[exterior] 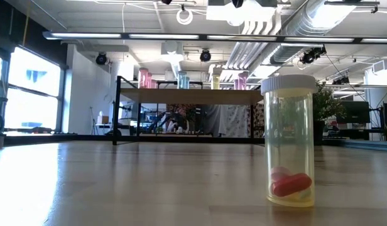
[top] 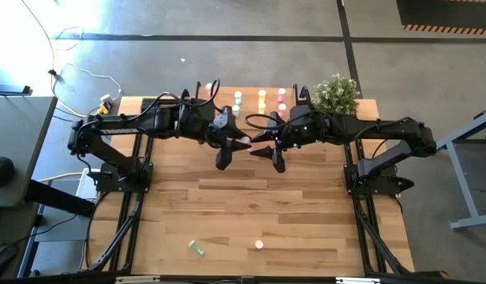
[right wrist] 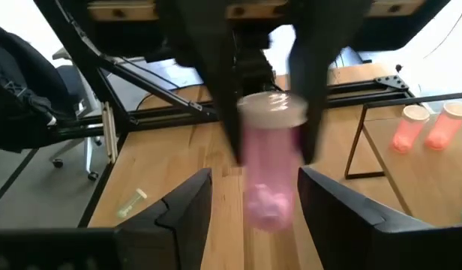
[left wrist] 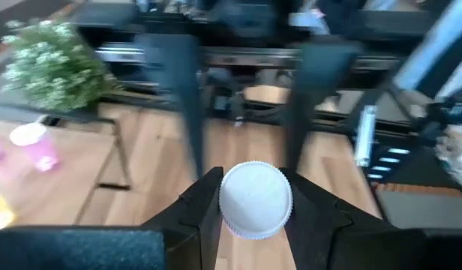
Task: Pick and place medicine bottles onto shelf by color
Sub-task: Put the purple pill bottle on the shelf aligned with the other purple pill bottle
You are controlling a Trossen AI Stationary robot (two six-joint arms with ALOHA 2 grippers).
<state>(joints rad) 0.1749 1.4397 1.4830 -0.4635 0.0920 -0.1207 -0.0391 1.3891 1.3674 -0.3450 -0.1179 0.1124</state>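
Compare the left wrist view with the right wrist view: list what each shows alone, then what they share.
Only the left wrist view: the potted plant, the bottle's white cap seen end-on between the left gripper fingers, and the far gripper's two fingers blurred beyond it.

Only the right wrist view: the pink bottle from the side, clamped by the far gripper's dark fingers, the right gripper open either side of it without touching, and a green bottle lying on the table.

Both: the same pink bottle, the wooden table, and bottles on the shelf.
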